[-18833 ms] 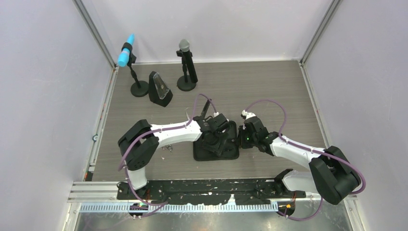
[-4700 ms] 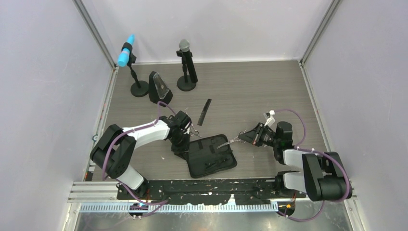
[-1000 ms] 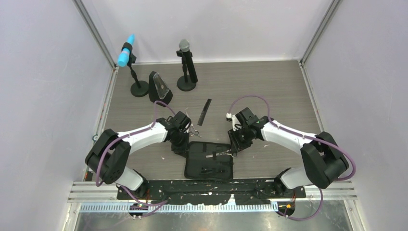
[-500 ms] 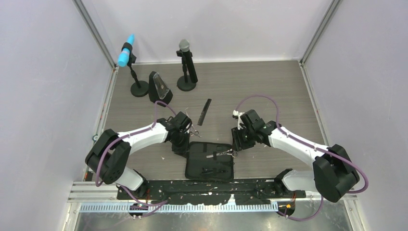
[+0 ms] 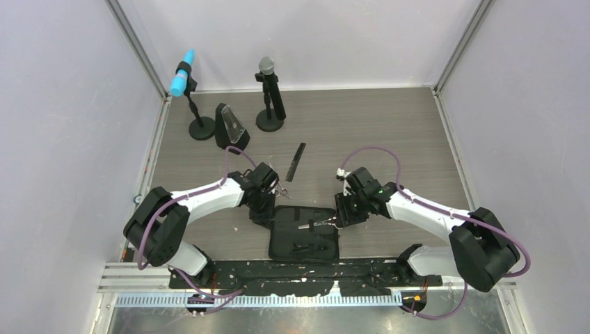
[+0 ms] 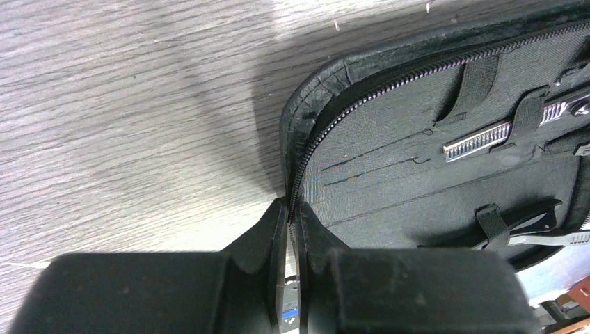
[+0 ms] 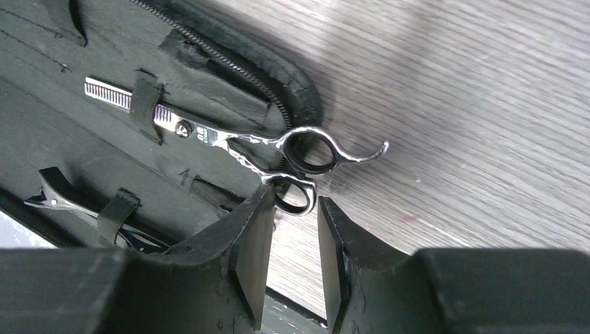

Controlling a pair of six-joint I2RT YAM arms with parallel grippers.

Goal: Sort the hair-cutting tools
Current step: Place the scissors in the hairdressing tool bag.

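pouch is showing black fine-woven fabric, dark zipper teeth | scissors are gleaming silver, toothed blade striping light and dark | comb is showing black | bench is showing grey-brown wood grain | left microphone is wearing bright blue foam | right microphone is showing a grey head | cables are showing purple

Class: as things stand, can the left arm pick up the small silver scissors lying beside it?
Probably not yet: the left claw is shut on the rim of the black zippered fabric pouch. The small silver scissors lie uncovered close by.
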